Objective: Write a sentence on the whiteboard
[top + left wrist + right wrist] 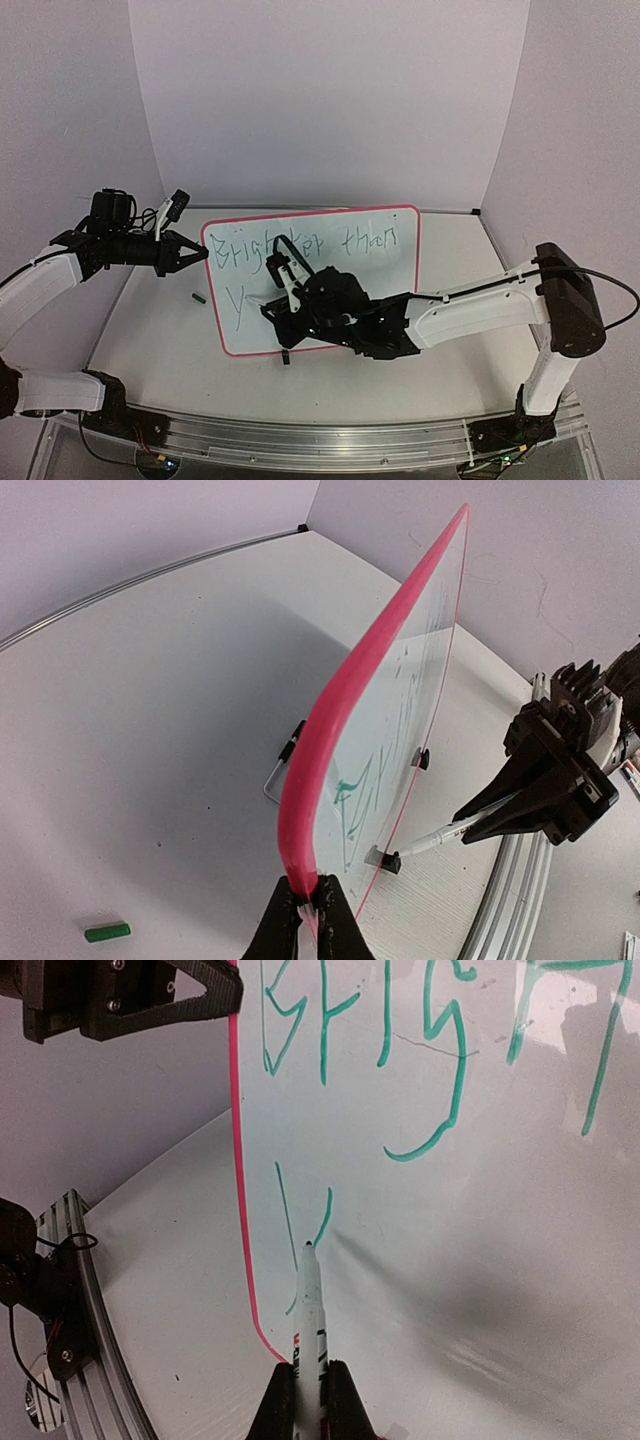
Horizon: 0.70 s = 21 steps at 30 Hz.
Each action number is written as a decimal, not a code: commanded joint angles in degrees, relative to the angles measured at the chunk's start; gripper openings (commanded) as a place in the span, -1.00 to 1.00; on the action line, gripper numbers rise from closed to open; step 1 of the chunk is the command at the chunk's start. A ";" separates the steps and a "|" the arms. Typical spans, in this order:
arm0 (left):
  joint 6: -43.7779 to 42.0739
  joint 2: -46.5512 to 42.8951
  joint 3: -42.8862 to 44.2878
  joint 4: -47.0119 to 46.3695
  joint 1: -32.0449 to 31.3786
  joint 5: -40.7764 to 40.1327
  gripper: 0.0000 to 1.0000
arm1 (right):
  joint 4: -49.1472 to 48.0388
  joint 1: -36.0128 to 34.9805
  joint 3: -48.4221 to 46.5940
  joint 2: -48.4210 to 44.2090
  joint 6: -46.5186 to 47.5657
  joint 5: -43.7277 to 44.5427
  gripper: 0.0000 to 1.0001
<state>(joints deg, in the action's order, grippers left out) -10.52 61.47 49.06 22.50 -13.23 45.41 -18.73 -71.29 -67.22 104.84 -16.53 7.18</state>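
The whiteboard (390, 290) stands tilted up on the table, with a red-pink frame (370, 670). The sentence (300, 245) in green reads "Brighter than" on the top line, with a single "Y" (300, 1220) begun below it. My left gripper (308, 885) is shut on the board's left edge; it also shows in the top view (200, 252). My right gripper (310, 1368) is shut on a white marker (308, 1300), whose tip is just off the board near the "Y". The right gripper sits in front of the board's lower left (285, 290).
A green marker cap (107, 932) lies on the table left of the board, also in the top view (198, 296). Two black clips (385, 860) sit on the board's lower edge. A wire stand (280, 770) props it behind. White walls enclose the table.
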 commanded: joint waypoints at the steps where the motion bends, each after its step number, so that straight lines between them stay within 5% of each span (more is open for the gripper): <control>1: -1.94 1.63 -0.04 4.57 -1.18 -1.20 -1.00 | 0.60 0.21 -1.59 1.55 0.29 2.12 -1.00; 21: -1.88 1.71 -0.02 4.56 -1.22 -1.07 -1.00 | 2.71 1.06 1.83 -0.95 -1.91 4.98 -1.00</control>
<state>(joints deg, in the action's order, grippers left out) -10.48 61.60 49.15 22.50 -13.23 45.41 -16.63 -70.43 -66.87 106.22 -17.40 8.77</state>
